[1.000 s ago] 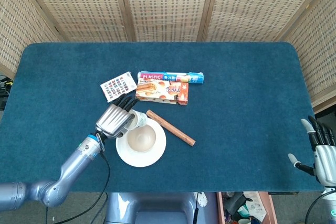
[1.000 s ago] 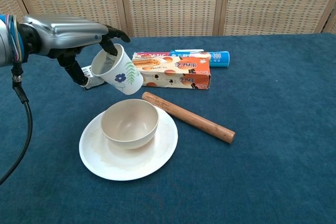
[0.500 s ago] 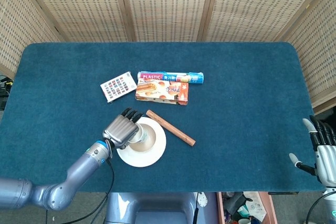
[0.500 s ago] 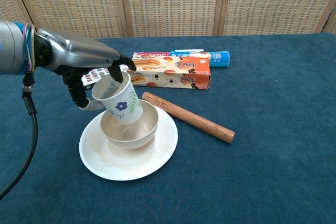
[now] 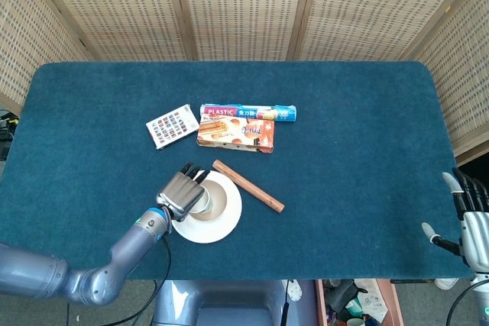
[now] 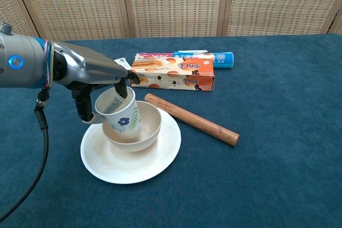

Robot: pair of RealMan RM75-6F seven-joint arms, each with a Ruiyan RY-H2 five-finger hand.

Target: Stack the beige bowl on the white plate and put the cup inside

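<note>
- Since the beige bowl (image 6: pixel 133 126) is already seated on the white plate (image 6: pixel 155 163), left of centre in the lower half of the chest view, the step in hand is judged to be the last one: placing the cup (image 6: pixel 117 115) inside the bowl.
- The cup is gripped at its rim by the left hand (image 6: pixel 93 70), with fingers (image 6: pixel 122 85) clamped over the near wall; it is tilted, its base lowered into the bowl's left side.
- Whether the base is touching the bowl's floor cannot be told.
- The right hand (image 5: pixel 470 219) is seen at the lower right edge of the head view, fingers apart, nothing held.
- The next move is judged to call for the cup to be righted, settled fully, and then released.
- A wooden stick (image 6: pixel 191 119) lies just beside the plate's right rim.
</note>
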